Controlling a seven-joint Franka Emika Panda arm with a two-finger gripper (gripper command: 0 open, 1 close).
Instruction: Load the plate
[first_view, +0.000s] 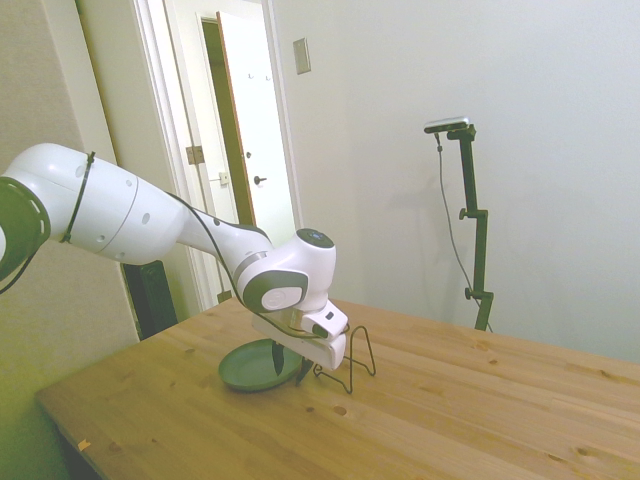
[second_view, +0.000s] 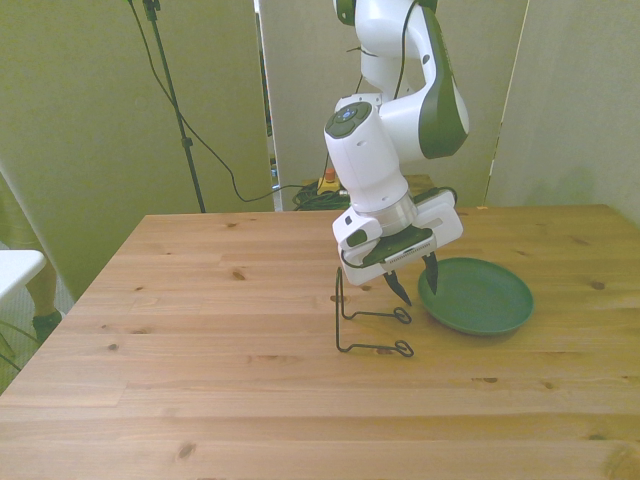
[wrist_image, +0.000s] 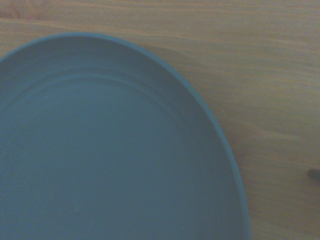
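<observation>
In the side view we are counting one plate (first_view: 250, 367), one thin dark wire stand (first_view: 352, 362) and one pincer (first_view: 289, 362). The plate is lying flat on the wooden tabletop (first_view: 450, 420), just beside the wire stand, and it is looking dull grey-green, round and shallow. The pincer is hanging low over the plate's edge nearest the stand.

In the front view we are again seeing a single plate (second_view: 478, 297), sitting at the front view's right of the wire stand (second_view: 368, 318). The pincer (second_view: 416, 281) is standing released, its two dark fingers spread, one at the plate's rim and one toward the stand.

In the wrist view the plate (wrist_image: 110, 155) is filling most of the picture, smooth, with a raised rim, lying on bare wood.
</observation>
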